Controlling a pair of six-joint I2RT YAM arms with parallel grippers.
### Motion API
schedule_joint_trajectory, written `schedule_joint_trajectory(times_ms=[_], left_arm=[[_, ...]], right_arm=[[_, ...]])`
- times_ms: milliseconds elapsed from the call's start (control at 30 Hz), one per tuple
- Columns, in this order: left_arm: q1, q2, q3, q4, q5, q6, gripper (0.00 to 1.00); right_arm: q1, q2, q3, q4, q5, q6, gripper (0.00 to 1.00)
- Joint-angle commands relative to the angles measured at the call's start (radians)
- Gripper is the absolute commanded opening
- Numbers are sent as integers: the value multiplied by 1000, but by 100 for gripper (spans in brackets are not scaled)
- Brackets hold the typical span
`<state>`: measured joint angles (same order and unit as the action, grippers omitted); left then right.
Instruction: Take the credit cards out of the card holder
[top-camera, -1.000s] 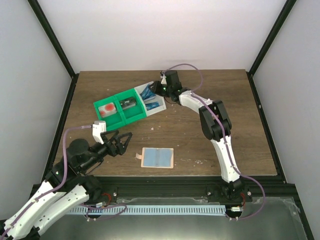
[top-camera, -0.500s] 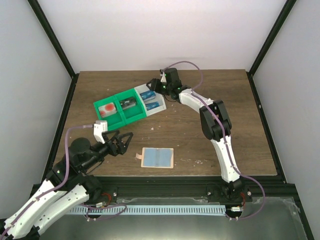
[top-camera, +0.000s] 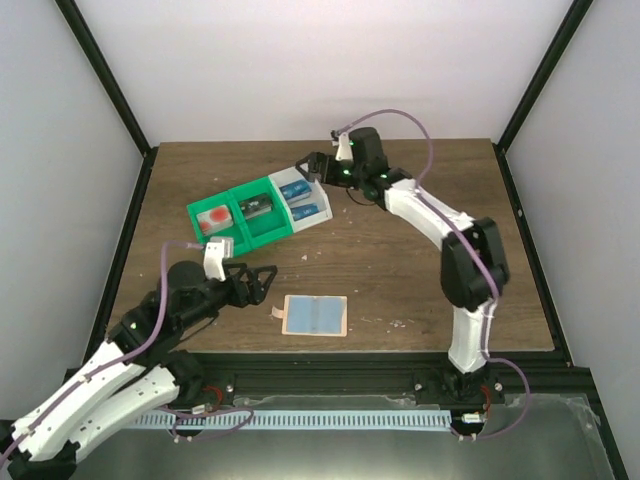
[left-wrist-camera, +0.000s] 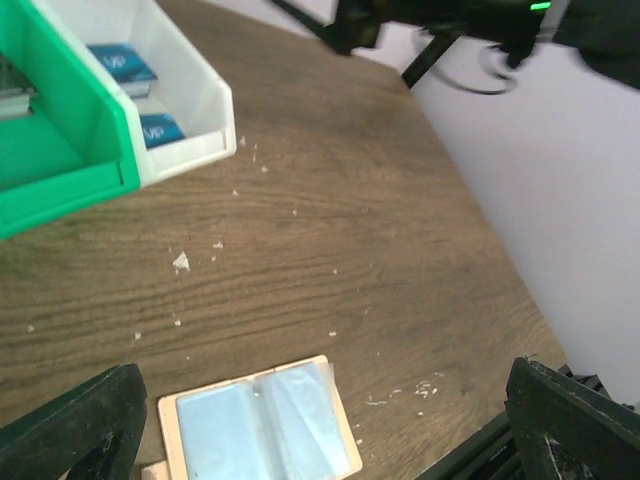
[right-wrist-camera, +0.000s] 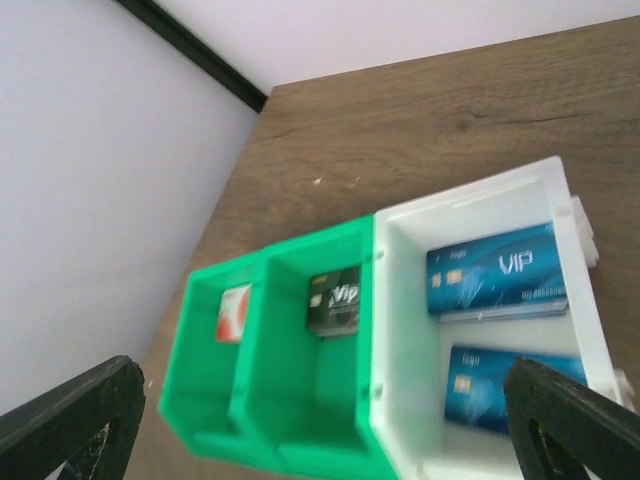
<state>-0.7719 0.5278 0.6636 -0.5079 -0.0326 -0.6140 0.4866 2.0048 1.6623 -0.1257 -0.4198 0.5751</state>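
I see two cards in white bin, far half of table. Holder flat by near edge. Right claw wide open, empty, above bin's far edge. Left claw wide open, empty, near holder's left.

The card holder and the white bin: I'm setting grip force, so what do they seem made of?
Card holder: likely soft faux leather or vinyl, matte tan edging, faint sheen on the blue-grey panels, centre fold. White bin: probably rigid moulded plastic, smooth, uniform thin walls.
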Motion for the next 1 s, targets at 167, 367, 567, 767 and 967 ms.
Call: schedule_joint_trajectory(times_ms=[167, 367, 567, 767, 967], left_arm=[[3, 173, -40, 41, 151, -81, 82], [2, 280, -184, 251, 298, -181, 65], [2, 398, -311, 492, 374, -279, 73], [2, 523, -387, 676, 383, -314, 80], [3, 611, -411, 755, 371, -319, 81]], right_arm=[[-6, -450, -449, -90, 93, -61, 100], [-4, -714, -846, -26, 0, 49, 100], [29, -924, -1137, 60, -86, 150, 79], [126, -963, -1303, 203, -85, 265, 45], [222, -845, -1334, 323, -50, 295, 38]])
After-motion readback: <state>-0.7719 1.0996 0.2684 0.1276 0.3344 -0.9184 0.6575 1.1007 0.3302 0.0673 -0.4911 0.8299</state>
